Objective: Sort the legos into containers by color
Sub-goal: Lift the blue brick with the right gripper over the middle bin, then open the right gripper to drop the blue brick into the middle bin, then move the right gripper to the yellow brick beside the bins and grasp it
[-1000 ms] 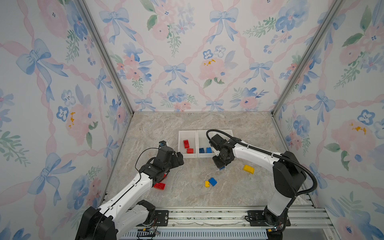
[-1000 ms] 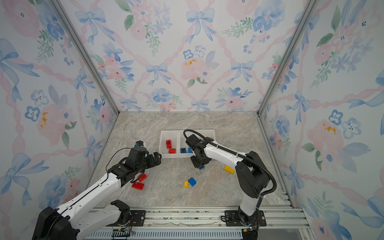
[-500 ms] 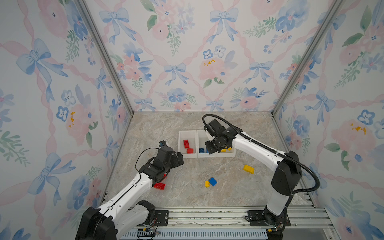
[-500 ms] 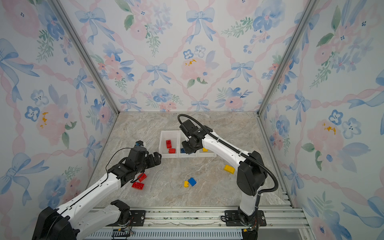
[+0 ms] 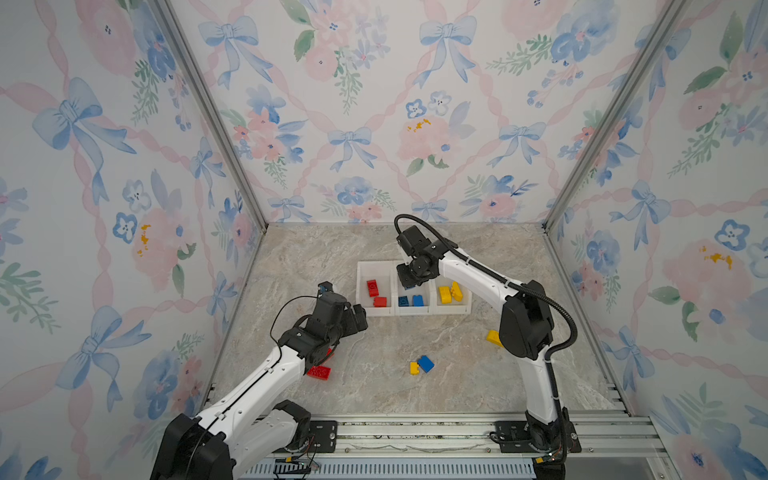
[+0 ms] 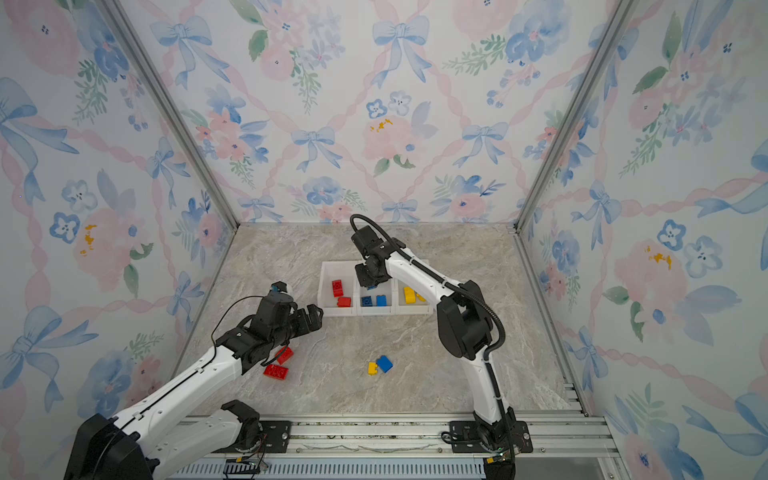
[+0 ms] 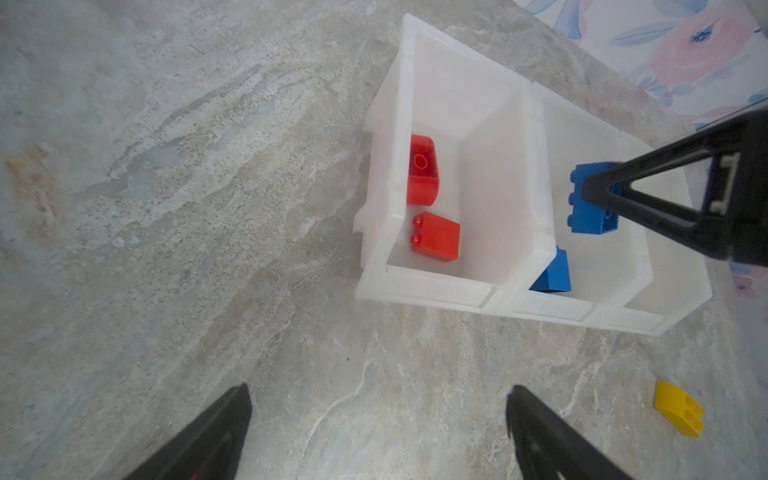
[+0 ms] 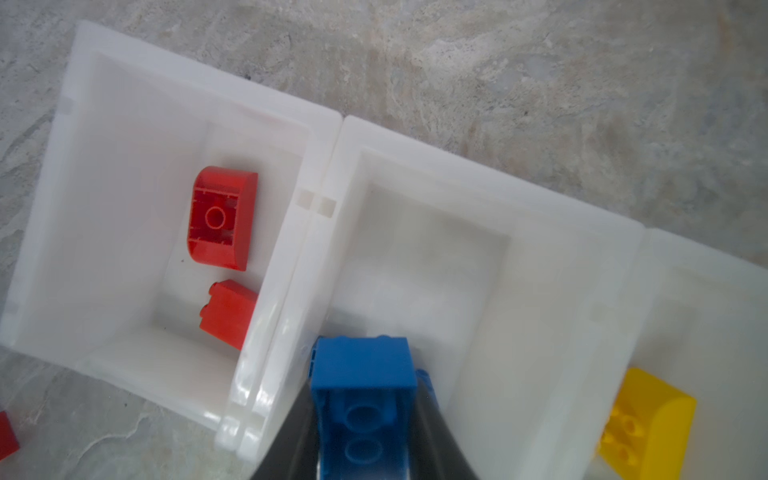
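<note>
Blue lego (image 8: pixel 362 368) — in right gripper (image 8: pixel 365 415)

The left arm (image 5: pixel 257 382) and right arm (image 5: pixel 478 274) have white link shells and black joint housings. A black ribbed cable (image 5: pixel 572 328) follows the right arm. The left gripper (image 7: pixel 379 390) has black tapered fingers.

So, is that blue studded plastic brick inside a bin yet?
No: the right gripper holds the blue brick above the middle white bin.
</note>
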Motion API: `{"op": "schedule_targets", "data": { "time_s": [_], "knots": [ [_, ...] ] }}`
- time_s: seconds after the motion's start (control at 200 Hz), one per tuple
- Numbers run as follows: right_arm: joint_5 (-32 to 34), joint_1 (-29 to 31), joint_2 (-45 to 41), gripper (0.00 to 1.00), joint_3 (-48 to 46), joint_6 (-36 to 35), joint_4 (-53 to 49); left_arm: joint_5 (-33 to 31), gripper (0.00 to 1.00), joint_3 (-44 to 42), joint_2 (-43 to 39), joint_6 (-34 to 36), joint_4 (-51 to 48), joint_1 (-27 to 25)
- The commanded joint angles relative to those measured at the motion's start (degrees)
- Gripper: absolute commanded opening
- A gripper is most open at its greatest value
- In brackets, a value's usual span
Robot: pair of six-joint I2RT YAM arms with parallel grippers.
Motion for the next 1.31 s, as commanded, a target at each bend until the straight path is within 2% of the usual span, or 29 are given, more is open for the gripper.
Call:
{"op": "schedule_targets", "data": {
  "time_s": [0.0,0.21,0.41,0.52,0.74,0.985,1.3],
  "knots": [
    [0.69,-0.92,3.35,0.28,4.40,1.51,-0.06,0.20,0.98,-0.08,-1.34,-0.26,-0.24,0.28],
    [1.24,-1.80,7.79,0.30,8.99,1.24,-2.01,0.30,0.98,-0.37,-1.71,-0.35,-0.24,0.24],
    [1.37,-2.25,7.82,0.53,8.50,1.35,-2.30,0.28,0.98,-0.35,-1.88,-0.52,-0.25,0.26],
    [1.43,-2.26,7.14,0.60,8.17,1.41,-2.37,0.26,0.98,-0.40,-2.02,-0.56,-0.25,0.30],
    [1.42,-2.29,4.61,0.63,6.61,1.39,-2.34,0.26,0.98,-0.52,-2.26,-0.70,-0.24,0.18],
    [1.50,-2.34,-1.88,0.63,1.30,2.01,-1.61,0.16,0.98,-0.78,-2.61,-1.05,-0.25,0.31],
    [0.85,-4.39,-13.94,0.65,-11.63,3.19,-0.90,0.18,0.98,-0.56,-2.47,-0.70,-0.25,0.30]
  ]
}}
